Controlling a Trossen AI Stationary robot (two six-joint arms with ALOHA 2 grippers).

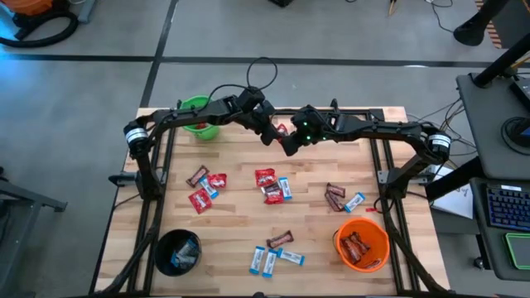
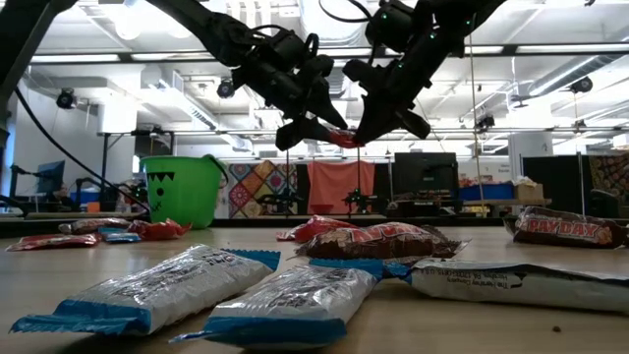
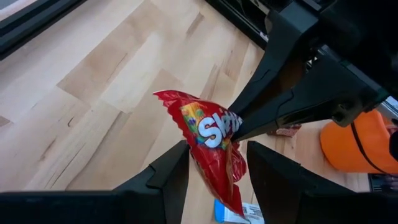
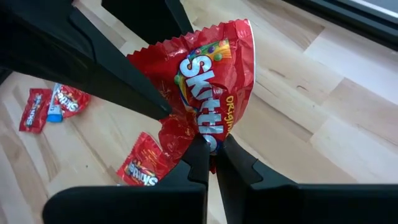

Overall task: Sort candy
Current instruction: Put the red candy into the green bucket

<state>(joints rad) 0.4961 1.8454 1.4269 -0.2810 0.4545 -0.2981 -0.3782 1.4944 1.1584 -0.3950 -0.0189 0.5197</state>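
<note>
A red Skittles packet (image 1: pixel 281 129) is in the air over the far middle of the table, between both grippers. My right gripper (image 4: pixel 211 146) (image 1: pixel 290 141) reaches in from the right and is shut on it. My left gripper (image 3: pixel 217 152) (image 1: pixel 272 126) comes from the left and is open, one finger on each side of the packet's lower half (image 3: pixel 231 180). In the low view the packet (image 2: pixel 339 138) shows as a red strip between the two finger pairs, well above the tabletop. More candy lies loose on the table: red packets (image 1: pixel 203 194), blue-and-white packets (image 1: pixel 269 261) and brown bars (image 1: pixel 334 197). My left gripper: I cannot tell whether its open fingers (image 3: pixel 177 177) touch the packet that passes between them. My right gripper pinches the red packet between its two fingers near the middle (image 4: pixel 208 134), where the wrapper is creased. It comes slanting down from the table's right. The packet is lifted clear.
A green bucket (image 1: pixel 199 116) stands at the far left. A black bucket (image 1: pixel 178 252) with blue-and-white packets is at the near left. An orange bucket (image 1: pixel 362 244) with brown bars is at the near right. Frame rails (image 1: pixel 161 182) run along both table sides.
</note>
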